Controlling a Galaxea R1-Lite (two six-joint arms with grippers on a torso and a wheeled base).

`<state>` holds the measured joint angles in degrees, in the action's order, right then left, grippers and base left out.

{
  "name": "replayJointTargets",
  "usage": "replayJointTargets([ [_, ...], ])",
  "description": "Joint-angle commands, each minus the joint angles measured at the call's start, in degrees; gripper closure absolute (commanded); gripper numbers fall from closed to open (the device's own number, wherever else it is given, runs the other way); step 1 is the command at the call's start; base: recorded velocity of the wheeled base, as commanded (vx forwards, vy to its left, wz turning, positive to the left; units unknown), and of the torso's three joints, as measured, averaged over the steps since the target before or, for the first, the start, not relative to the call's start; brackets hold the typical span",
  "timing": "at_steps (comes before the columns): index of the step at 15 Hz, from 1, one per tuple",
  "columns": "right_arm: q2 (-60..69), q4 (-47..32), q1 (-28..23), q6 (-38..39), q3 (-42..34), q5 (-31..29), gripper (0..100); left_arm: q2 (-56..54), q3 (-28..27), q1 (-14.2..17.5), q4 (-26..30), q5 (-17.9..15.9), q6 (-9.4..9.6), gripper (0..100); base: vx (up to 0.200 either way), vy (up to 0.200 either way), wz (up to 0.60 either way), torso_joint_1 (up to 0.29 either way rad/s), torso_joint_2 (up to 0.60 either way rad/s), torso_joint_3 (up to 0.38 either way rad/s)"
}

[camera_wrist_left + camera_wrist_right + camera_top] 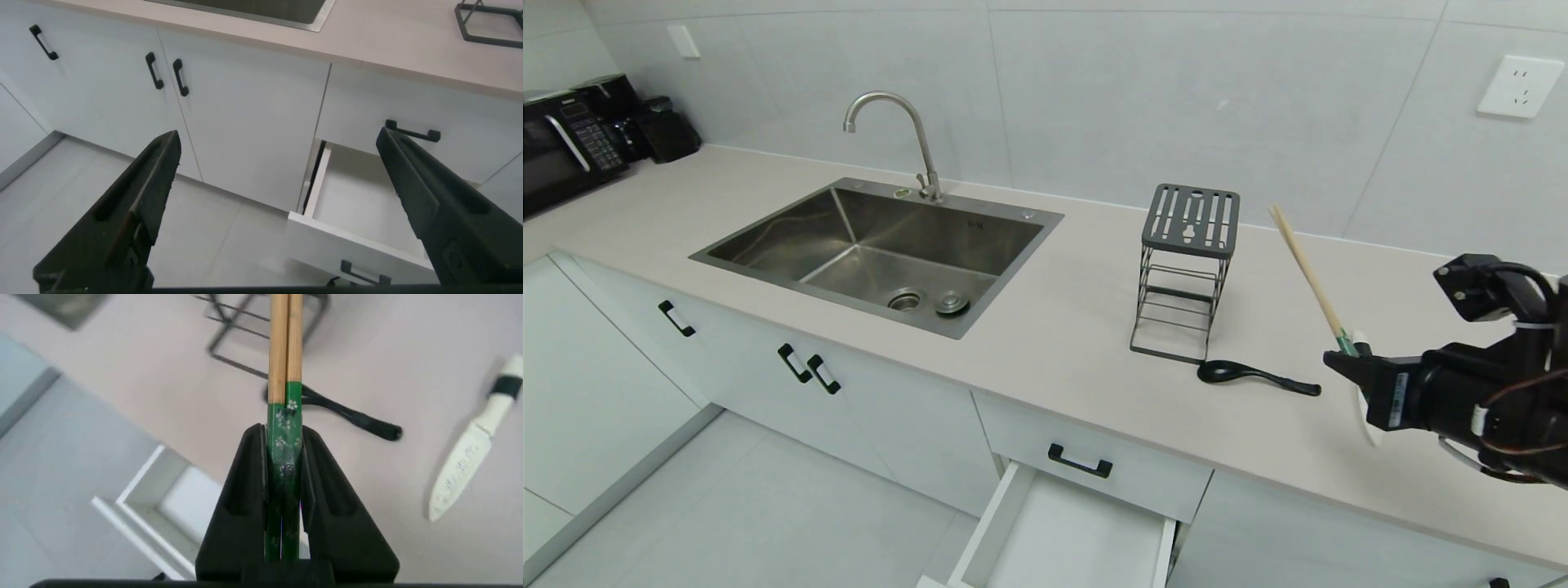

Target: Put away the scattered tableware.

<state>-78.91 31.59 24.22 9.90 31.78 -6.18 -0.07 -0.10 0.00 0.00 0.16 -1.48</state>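
Right pincer [284, 449] clamps chopsticks [286, 351] by green ends, shafts jutting forward; left pincer [278, 137] wide.

The right gripper [1343, 360] clamps bamboo chopsticks [1307, 271] above the counter [1078, 327], near a black spoon [1235, 373] lying beside a wire rack [1188, 237].

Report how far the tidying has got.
Done: the drawer stands open. In hand: the right end effector is shut on the chopsticks. To do: the spoon and knife lie on the counter. The left end effector is open.
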Motion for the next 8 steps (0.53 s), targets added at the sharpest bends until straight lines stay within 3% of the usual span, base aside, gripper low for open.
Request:
replayJointTargets([
  [1,11.2,1.0,2.7,-3.6,-4.1,3.0,100,0.1,0.0,0.0,-0.1,0.0,-0.02,0,0.0,0.0,0.0,0.0,0.0,0.0],
  [5,17.1,1.0,2.8,-12.2,-9.7,7.1,100,0.1,0.0,0.0,-0.1,0.0,-0.02,0,0.0,0.0,0.0,0.0,0.0,0.0],
  [8,18.9,0.8,2.8,-17.8,-9.6,11.0,100,0.1,0.0,0.0,0.0,0.0,-0.02,0,0.0,0.0,0.0,0.0,0.0,0.0],
])
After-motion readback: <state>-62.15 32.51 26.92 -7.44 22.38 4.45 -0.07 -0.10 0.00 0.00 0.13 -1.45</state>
